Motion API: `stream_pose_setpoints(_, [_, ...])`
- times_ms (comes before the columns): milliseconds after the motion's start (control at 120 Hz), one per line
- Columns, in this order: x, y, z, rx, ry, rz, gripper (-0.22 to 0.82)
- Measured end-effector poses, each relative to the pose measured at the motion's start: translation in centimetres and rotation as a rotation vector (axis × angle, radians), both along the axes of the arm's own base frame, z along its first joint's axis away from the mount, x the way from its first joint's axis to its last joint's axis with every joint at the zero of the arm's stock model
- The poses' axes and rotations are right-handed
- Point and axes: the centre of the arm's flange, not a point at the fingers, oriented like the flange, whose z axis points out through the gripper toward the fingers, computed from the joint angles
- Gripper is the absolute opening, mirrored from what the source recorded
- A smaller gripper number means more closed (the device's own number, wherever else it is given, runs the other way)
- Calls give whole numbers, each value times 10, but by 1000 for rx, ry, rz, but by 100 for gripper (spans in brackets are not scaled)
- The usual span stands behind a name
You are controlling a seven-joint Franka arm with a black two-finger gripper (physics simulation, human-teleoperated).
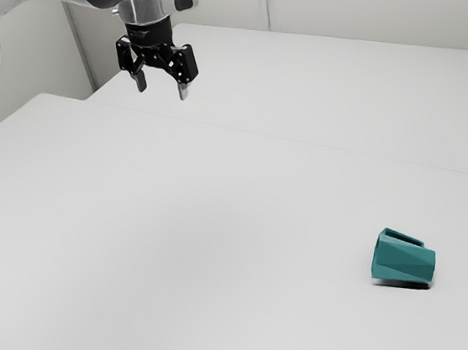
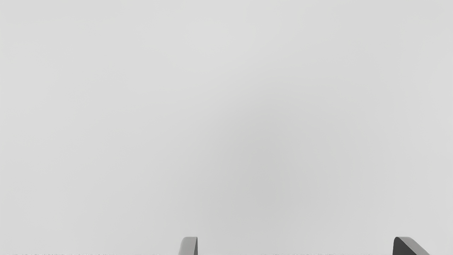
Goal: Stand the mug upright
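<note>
As you look at the exterior view, your gripper (image 1: 162, 89) hangs above the table (image 1: 167, 243), its two fingers spread apart with nothing between them. Your teal mug (image 1: 404, 259) lies on its side on the tabletop, well apart from the gripper, toward the exterior view's right.

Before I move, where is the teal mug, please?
The teal mug lies on its side on the table, toward the exterior view's right, well away from the open gripper.
</note>
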Motion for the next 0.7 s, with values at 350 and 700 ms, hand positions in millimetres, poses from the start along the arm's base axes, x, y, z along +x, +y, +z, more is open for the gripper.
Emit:
stream_pose_setpoints(350, [-4, -3, 10, -39, -11, 9, 60])
stream_pose_setpoints(700, [-9, 7, -53, -421, 108, 123, 60])
